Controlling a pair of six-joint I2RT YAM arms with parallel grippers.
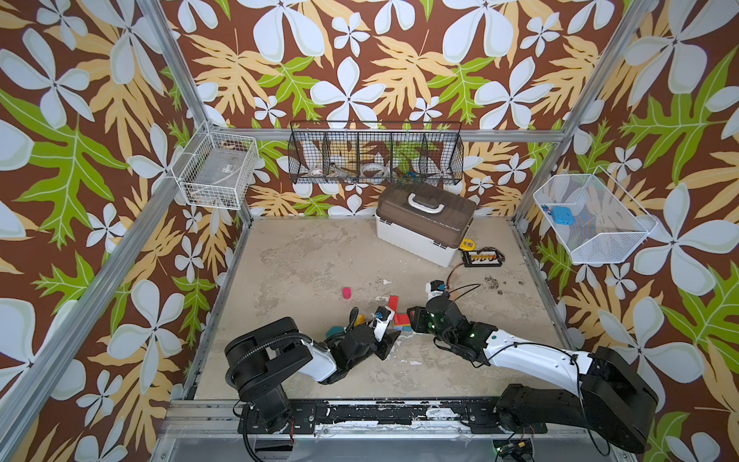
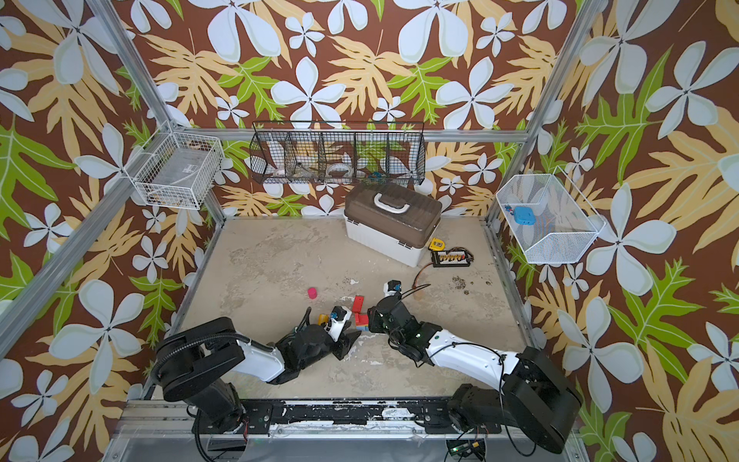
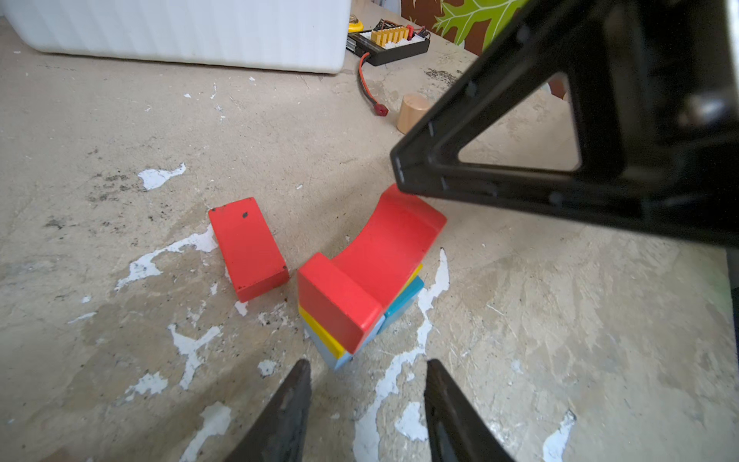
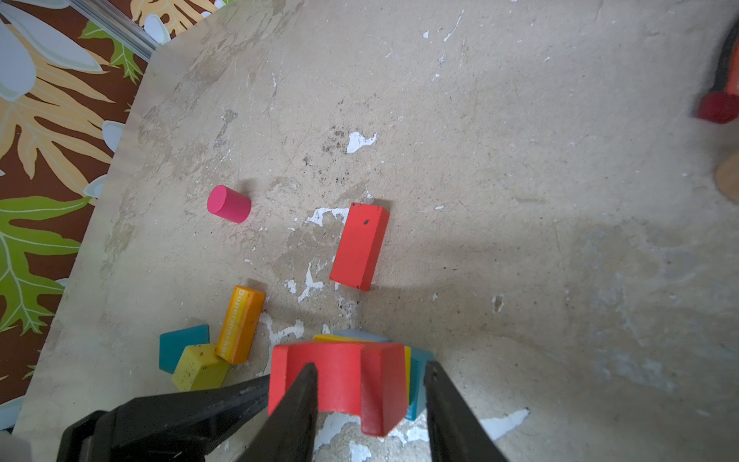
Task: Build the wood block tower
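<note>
Left claw [image 3: 366, 362]: jaws spread, empty, just short of the tower [image 3: 326, 334], a low stack of pale blue, yellow and teal blocks capped by 1 red arch [image 3: 384, 256]. Right claw [image 4: 370, 368]: jaws spread, straddling 1 arch end, no pinch visible. Red slab [image 4: 360, 246] lies flat beyond both; pink cylinder [image 4: 228, 204] farther off.

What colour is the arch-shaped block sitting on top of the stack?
Red. The arch-shaped block shows best in the left wrist view.
</note>
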